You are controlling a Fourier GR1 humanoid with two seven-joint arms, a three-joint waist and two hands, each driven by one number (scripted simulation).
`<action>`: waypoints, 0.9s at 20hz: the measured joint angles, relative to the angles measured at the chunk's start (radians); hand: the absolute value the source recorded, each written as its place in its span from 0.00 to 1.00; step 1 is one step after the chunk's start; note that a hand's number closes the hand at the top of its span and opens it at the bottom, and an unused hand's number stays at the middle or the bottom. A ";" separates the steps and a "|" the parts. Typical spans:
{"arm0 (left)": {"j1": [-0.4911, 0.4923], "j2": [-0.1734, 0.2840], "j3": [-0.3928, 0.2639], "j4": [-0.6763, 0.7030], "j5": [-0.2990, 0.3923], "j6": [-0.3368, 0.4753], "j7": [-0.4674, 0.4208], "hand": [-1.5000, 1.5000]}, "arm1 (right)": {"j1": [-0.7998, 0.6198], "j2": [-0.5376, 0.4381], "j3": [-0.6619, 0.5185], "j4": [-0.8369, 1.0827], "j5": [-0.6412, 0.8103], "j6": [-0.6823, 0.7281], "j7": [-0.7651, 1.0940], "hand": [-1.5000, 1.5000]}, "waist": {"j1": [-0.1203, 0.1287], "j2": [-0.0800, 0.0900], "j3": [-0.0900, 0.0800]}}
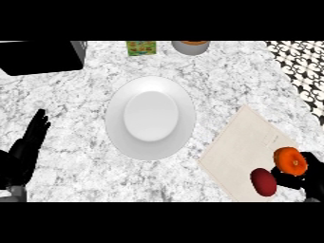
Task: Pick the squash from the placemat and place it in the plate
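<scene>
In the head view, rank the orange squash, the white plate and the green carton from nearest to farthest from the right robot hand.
From the right robot hand:
1. Orange squash, at the robot hand, on the placemat's right edge.
2. White plate, mid-counter, to its left.
3. Green carton, at the far edge.

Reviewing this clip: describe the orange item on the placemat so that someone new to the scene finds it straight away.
Start at the white plate mid-counter, then go right and toward the robot to the beige placemat. At its near right end the black right hand curls round the orange squash. Its neighbour, a dark red rounded item, lies just left of and nearer than it; the squash alone is bright orange.
</scene>
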 measured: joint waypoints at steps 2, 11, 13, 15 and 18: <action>0.005 0.001 0.001 -0.002 0.001 0.000 0.000 0.50 | 0.029 0.046 0.011 -0.050 0.048 -0.067 0.057 1.00 | 0.003 0.002 -0.001; 0.012 -0.001 -0.009 -0.012 -0.005 -0.007 -0.013 0.50 | 0.100 0.176 0.136 -0.235 0.338 -0.290 0.272 1.00 | 0.043 0.022 0.014; 0.009 -0.003 -0.014 -0.015 -0.005 -0.009 -0.012 0.50 | 0.105 0.184 0.166 -0.276 0.413 -0.310 0.310 1.00 | 0.050 0.024 0.016; 0.009 -0.003 -0.016 -0.017 -0.004 -0.014 -0.013 0.50 | 0.111 0.190 0.196 -0.316 0.487 -0.316 0.350 1.00 | 0.060 0.027 0.018; 0.007 -0.006 -0.024 -0.021 -0.007 -0.017 -0.015 0.50 | 0.110 0.194 0.248 -0.379 0.590 -0.311 0.420 1.00 | 0.074 0.031 0.022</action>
